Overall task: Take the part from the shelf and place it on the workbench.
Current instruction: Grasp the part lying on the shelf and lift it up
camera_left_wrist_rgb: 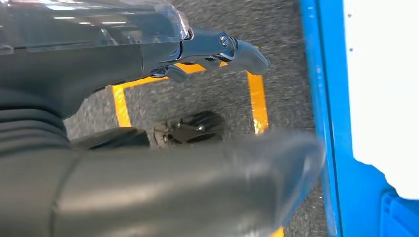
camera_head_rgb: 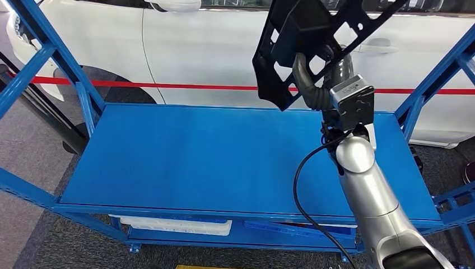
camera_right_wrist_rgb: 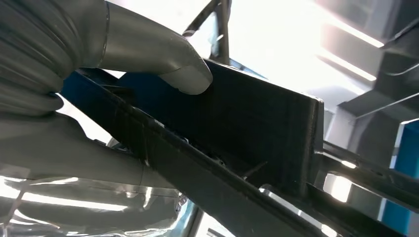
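A large black plastic part (camera_head_rgb: 313, 39), flat and full of cut-outs, is held up high above the back right of the blue shelf top (camera_head_rgb: 213, 157). My right hand (camera_head_rgb: 313, 78) grips it from below at the end of the raised silver arm. In the right wrist view the grey thumb (camera_right_wrist_rgb: 168, 64) presses on a black ribbed wall of the part (camera_right_wrist_rgb: 257, 128). My left hand (camera_left_wrist_rgb: 207, 49) hangs low beside the shelf, its dark fingers stretched out with nothing in them, over the carpet.
A white car (camera_head_rgb: 224, 50) stands close behind the shelf, with a red line across it. Blue uprights (camera_head_rgb: 50, 50) flank the shelf on both sides. A white tray (camera_head_rgb: 173, 225) lies on the lower level. Yellow floor tape (camera_left_wrist_rgb: 257, 98) marks the grey carpet.
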{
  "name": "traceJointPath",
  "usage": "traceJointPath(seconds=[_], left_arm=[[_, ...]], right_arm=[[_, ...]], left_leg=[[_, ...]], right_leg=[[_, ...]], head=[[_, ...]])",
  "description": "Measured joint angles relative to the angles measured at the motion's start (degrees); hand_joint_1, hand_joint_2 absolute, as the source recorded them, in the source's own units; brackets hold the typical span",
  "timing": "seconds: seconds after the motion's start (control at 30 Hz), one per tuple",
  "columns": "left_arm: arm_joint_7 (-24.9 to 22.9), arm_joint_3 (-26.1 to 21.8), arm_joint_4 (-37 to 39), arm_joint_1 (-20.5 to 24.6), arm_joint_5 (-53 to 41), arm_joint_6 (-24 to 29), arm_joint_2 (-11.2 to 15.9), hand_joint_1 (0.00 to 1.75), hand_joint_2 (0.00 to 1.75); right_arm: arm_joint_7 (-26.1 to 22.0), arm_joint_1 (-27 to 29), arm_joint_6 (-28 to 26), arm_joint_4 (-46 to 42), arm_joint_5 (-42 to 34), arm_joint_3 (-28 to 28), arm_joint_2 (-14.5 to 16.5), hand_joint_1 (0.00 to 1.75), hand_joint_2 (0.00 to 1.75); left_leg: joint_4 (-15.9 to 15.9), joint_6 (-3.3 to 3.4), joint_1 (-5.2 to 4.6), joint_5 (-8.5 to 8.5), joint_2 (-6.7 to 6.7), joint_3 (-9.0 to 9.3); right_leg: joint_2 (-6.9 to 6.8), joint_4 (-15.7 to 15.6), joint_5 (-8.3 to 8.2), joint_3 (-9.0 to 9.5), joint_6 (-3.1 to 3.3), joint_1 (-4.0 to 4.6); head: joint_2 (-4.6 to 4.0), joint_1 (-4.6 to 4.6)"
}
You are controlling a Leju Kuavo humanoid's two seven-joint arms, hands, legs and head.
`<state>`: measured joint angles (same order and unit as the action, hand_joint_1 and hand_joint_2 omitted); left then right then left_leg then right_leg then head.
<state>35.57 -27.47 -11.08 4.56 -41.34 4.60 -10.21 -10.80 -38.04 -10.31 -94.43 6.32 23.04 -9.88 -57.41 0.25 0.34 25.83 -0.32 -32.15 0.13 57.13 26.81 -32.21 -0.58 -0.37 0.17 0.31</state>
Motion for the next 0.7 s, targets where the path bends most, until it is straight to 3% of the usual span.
traceJointPath(seconds=[0.7], left_arm=[[0.44,-3.42,0.00,-0.13,1.63,-1.68,0.02,0.00,0.00]], right_arm=[[-2.04,5.37,-0.67,-6.12,-2.37,2.67,0.24,1.75,1.75]], left_leg=[[0.01,0.00,0.00,0.00,-0.01,-0.02]], right_leg=[[-0.04,0.00,0.00,0.01,0.00,-0.02]], head=[[-0.01,0.01]])
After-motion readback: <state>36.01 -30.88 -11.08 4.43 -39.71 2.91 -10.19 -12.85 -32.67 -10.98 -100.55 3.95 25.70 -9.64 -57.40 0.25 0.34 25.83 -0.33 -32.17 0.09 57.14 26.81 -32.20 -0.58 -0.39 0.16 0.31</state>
